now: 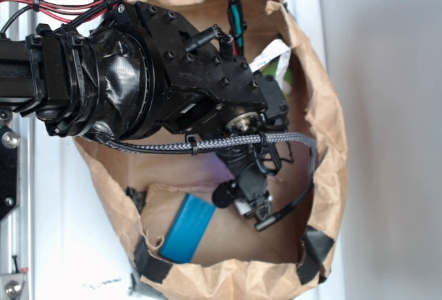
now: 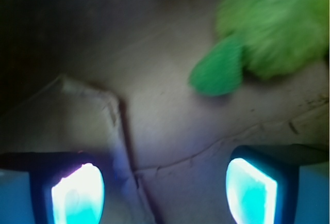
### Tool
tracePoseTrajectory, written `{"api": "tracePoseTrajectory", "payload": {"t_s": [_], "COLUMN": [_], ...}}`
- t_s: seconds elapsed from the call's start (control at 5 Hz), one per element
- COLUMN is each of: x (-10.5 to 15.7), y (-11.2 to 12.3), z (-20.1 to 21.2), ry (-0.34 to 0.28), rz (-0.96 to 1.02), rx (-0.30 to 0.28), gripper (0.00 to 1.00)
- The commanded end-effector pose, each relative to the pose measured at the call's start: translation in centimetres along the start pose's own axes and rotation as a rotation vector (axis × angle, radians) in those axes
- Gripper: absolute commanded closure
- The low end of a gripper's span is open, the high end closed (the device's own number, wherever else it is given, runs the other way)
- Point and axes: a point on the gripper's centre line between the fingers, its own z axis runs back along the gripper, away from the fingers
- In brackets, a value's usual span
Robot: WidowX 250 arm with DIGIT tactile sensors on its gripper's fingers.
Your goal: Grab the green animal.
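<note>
Gripper (image 2: 165, 193) spread open over the paper bag (image 1: 324, 106) floor, green animal (image 2: 268, 28) ahead, untouched.

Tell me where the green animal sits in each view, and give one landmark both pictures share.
Exterior: the green animal is partly visible at the upper right inside the bag; the arm covers much of the inside of the brown paper bag.
Wrist: the green animal lies at the upper right, blurred, one flipper pointing down-left, ahead and to the right of the open gripper.
Shared landmark: the creased brown paper of the bag floor.
</note>
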Motion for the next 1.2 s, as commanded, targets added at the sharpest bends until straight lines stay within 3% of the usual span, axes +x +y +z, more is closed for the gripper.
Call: {"api": "tracePoseTrajectory", "payload": {"t_s": [0.0,1.0], "x": [2.8,5.7], "y": [1.0,3.4], "z": [2.2,2.0], "ry": [-0.094,-0.161], "rz": [0.137,0.415], "rx": [0.006,0.082], "gripper": [0.0,0.0]}}
